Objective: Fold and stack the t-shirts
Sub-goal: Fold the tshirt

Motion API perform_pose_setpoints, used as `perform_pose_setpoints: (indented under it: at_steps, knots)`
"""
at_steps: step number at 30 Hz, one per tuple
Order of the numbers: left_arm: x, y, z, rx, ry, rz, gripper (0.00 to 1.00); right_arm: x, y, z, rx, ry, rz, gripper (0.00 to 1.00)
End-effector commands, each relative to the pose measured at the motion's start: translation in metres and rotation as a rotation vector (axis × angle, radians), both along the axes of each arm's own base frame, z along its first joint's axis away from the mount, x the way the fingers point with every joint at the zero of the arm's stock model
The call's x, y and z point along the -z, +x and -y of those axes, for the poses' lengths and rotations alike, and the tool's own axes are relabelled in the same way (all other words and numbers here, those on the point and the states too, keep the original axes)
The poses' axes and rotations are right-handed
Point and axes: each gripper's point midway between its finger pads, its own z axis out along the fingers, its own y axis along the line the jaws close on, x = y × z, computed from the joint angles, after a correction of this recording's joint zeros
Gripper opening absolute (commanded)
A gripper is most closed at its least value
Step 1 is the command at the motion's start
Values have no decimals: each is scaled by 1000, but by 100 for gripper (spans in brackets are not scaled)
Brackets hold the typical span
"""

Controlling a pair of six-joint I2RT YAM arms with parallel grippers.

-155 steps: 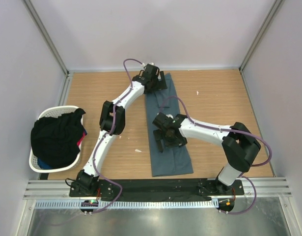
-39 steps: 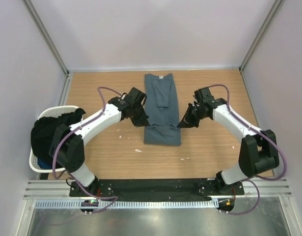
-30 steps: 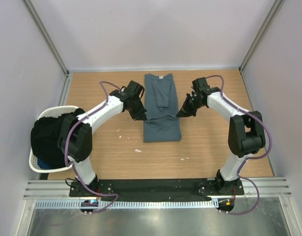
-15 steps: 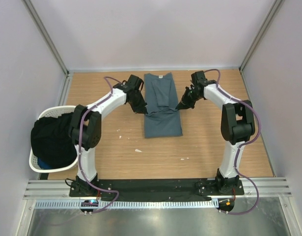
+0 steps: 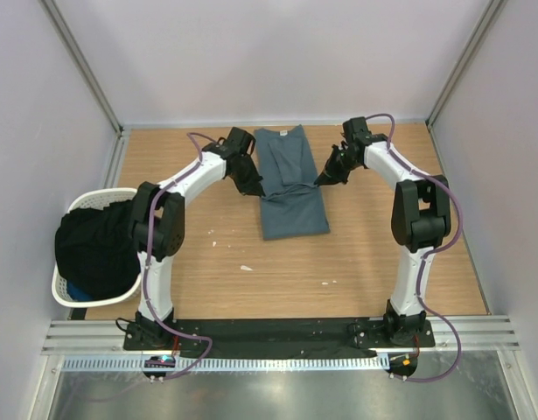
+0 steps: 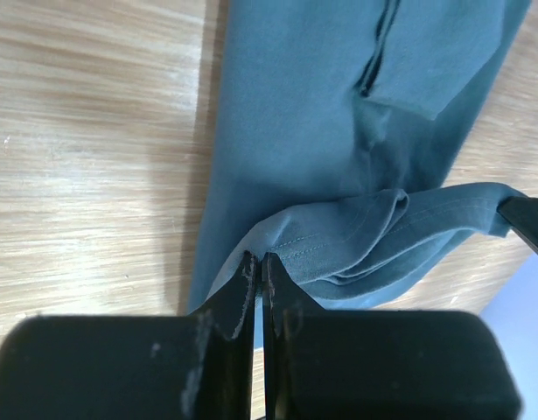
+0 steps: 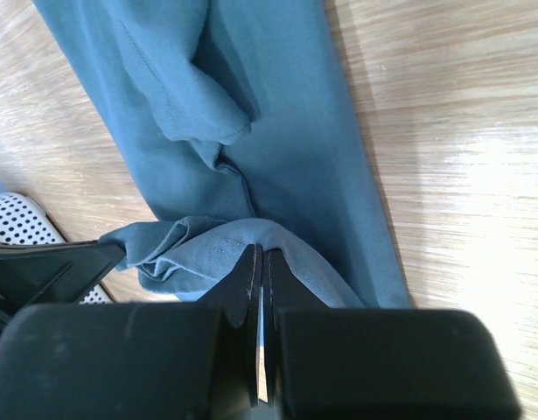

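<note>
From above: slate-blue t-shirt (image 5: 290, 166) on the wooden table (image 5: 365, 262), in the far middle, already narrowed to a long strip. Left gripper (image 5: 258, 192) at its left edge, right gripper (image 5: 320, 182) at its right edge, both closed on the hem, one corner each. Held this way most likely to pull the edge straight and level between them. Judged to be the halving fold, with the hem going toward the collar (image 5: 282, 133). Near part doubled, far part with the collar not yet covered. White laundry basket (image 5: 76, 203) at the left, well apart, filled with dark clothes (image 5: 98, 249), probably the next pieces.

From the left wrist: jaws pressed together with a thin layer of stitched hem (image 6: 338, 241) pinched at the tips. Raised hem hanging in a soft wave above the flat layer below. Turned-in sleeve (image 6: 435, 61) lying flat farther away. Black finger of the other arm just visible at the right border, at the opposite corner.

From the right wrist: same picture mirrored, jaws shut on the hem corner. Cloth sagging a little in the middle between the two grips. Lifted only slightly off the lower layer, presumably to avoid dragging and disturbing the sleeves already folded.
</note>
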Motion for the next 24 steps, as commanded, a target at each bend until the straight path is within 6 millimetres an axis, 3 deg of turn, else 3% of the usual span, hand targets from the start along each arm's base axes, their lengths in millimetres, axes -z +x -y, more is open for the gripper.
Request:
perform_pose_setpoints:
  at_steps: [1,7,9,17,22,23,24]
  knots:
    - [-25,16,4,22,-48,66,0,-27,19,-1,-5,11,82,1]
    - [-44,24,8,22,-67,109,0,-44,29,-2,-3,27,116,1]
    - [-42,26,7,19,-64,109,0,-46,33,-3,-1,27,130,1]
    - [-25,39,5,10,-43,98,0,-9,43,1,-5,5,85,1]
    - [-11,47,3,2,-29,84,0,3,54,5,1,1,76,1]
    - [-7,49,2,0,-27,80,3,-1,59,5,-2,7,93,2]
    - [-6,50,1,6,-23,86,26,-2,61,4,-9,8,98,9]
